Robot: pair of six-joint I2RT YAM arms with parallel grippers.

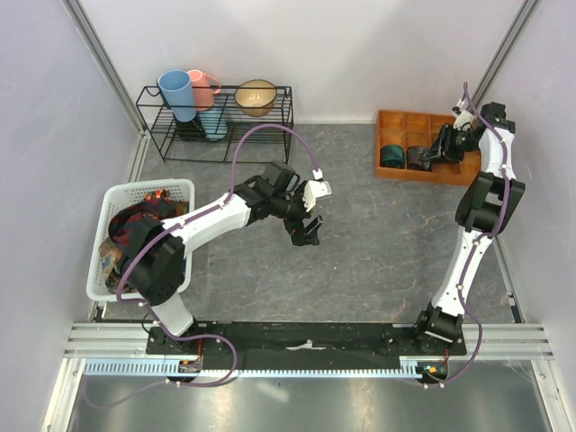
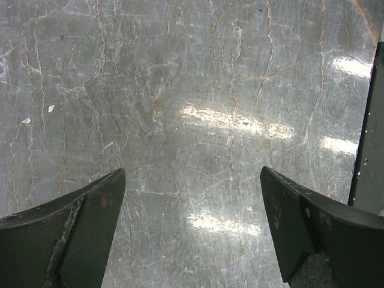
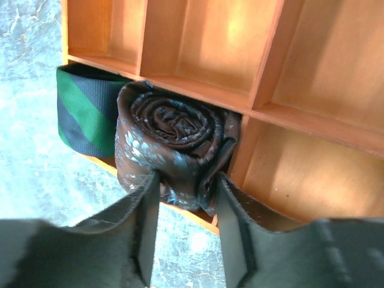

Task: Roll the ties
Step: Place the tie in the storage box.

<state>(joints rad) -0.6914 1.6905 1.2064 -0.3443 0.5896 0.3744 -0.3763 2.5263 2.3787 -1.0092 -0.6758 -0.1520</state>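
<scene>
A rolled maroon-brown tie [image 3: 174, 129] with pale blue specks sits in a front compartment of the orange wooden tray [image 3: 264, 60]. Beside it lies a rolled green-and-navy striped tie [image 3: 84, 111]. My right gripper [image 3: 186, 180] stands open, its fingertips flanking the brown roll's lower edge and touching its sides. In the top view that gripper [image 1: 430, 157] is at the tray [image 1: 400, 121] in the far right corner. Loose ties [image 1: 135, 225] are heaped in the white basket [image 1: 180, 187] on the left. My left gripper [image 1: 306, 232] hangs wide open over bare marble mid-table, with nothing between its fingers [image 2: 90, 216].
A black wire rack [image 1: 216, 112] at the back left holds a blue cup [image 1: 176, 90], a pink jug [image 1: 203, 88] and an amber bowl [image 1: 256, 94]. Several of the tray's compartments hold nothing. Purple cables run along both arms.
</scene>
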